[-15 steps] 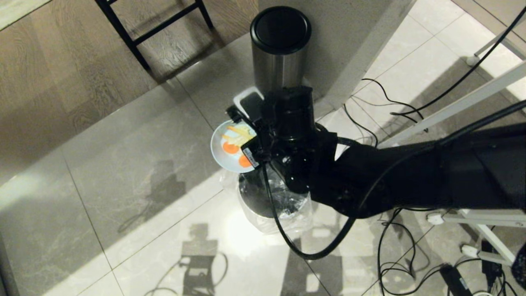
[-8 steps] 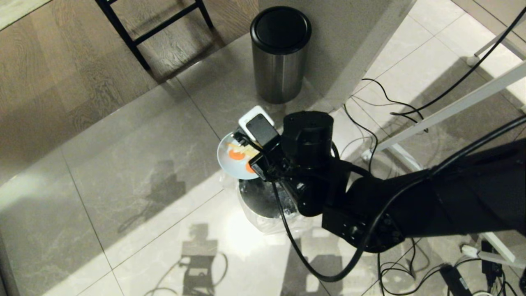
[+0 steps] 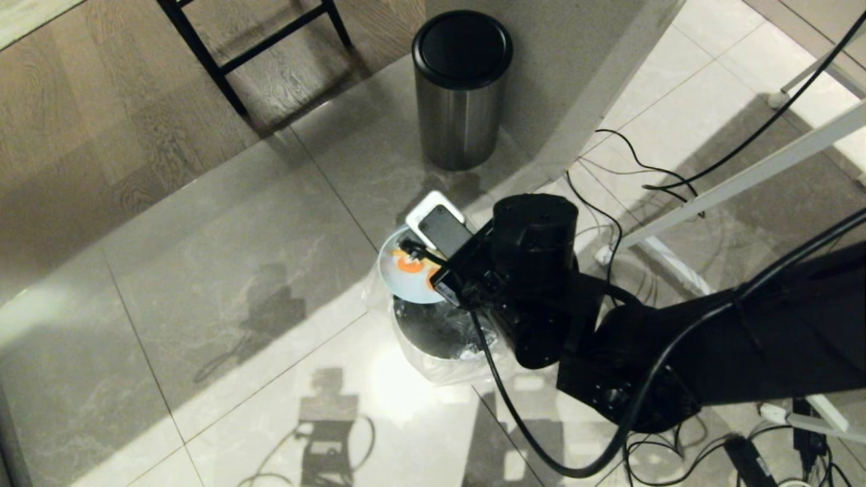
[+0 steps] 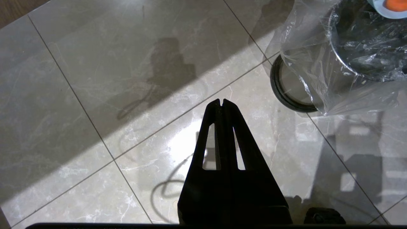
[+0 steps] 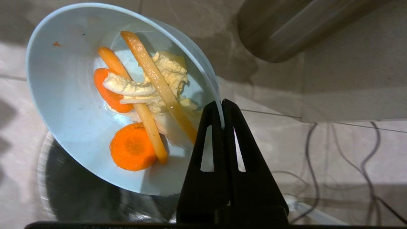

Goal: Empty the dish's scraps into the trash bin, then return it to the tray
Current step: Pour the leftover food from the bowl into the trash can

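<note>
The dish (image 5: 63, 105), a pale blue bowl, hangs tilted over the far rim of the trash bin (image 3: 440, 338), a round metal bin lined with a crinkly clear bag. My right gripper (image 5: 221, 103) is shut on the dish's rim. The scraps (image 5: 143, 101), carrot rounds and pale strips, lie in the bowl's lower side. In the head view the dish (image 3: 402, 281) shows just past the right gripper (image 3: 421, 253). My left gripper (image 4: 221, 101) is shut and empty, high over the floor tiles beside the trash bin (image 4: 365, 41). The tray is out of view.
A steel cylinder bin with a black lid (image 3: 462, 88) stands behind the trash bin. Cables (image 3: 649, 419) and white frame legs (image 3: 744, 176) crowd the floor to the right. Black chair legs (image 3: 250, 54) stand at the back left. A black ring (image 4: 281, 89) lies by the bin's base.
My right arm has brought the dish down and toward me, from in front of the steel bin to over the trash bin's rim, tilting it more. The scraps stay in the dish.
</note>
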Tool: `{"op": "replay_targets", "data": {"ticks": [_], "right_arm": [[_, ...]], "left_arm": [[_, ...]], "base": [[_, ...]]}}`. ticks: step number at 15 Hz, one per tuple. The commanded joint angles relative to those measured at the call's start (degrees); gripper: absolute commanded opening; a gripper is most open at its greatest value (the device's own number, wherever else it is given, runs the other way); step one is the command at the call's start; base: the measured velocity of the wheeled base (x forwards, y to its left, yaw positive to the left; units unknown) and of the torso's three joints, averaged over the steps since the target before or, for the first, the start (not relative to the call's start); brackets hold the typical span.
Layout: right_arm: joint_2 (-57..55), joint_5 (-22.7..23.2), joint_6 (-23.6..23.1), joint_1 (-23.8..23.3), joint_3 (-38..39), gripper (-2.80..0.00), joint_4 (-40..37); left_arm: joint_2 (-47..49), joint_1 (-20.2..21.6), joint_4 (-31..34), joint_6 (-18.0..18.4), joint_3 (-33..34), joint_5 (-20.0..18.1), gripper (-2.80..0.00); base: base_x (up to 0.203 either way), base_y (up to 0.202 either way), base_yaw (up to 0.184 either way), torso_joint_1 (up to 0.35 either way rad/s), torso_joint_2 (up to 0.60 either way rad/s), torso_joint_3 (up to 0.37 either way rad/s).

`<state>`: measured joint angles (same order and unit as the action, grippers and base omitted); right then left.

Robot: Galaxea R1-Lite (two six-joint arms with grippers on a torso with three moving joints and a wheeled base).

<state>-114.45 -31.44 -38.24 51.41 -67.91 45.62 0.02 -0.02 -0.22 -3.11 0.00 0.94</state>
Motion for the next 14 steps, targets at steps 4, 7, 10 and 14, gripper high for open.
{"op": "replay_targets", "data": {"ticks": [4,7,10,14], "right_arm": [[2.14,-0.20,-6.07,-1.83,1.18,-2.80,0.26],[3.30,-0.20,-11.26,-2.99,1.11,-2.80,0.10],[3.27,-0.20,-12.41,-3.07,0.83,-2.80,-0.55],[2.41,-0.11,-16.65,-2.98,0.50,-2.80,-0.52]], "left_arm": [[0.06,0.01,-0.04,-0.06,0.00,0.03,-2.80],[0.06,0.02,-0.04,-0.06,0.00,0.03,-2.80],[0.06,0.02,-0.04,-0.06,0.00,0.03,-2.80],[0.06,0.02,-0.04,-0.06,0.00,0.03,-2.80]], "base": [[0.000,0.000,0.000,0.000,0.00,0.000],[0.000,0.000,0.000,0.000,0.00,0.000],[0.000,0.000,0.000,0.000,0.00,0.000],[0.000,0.000,0.000,0.000,0.00,0.000]]}}
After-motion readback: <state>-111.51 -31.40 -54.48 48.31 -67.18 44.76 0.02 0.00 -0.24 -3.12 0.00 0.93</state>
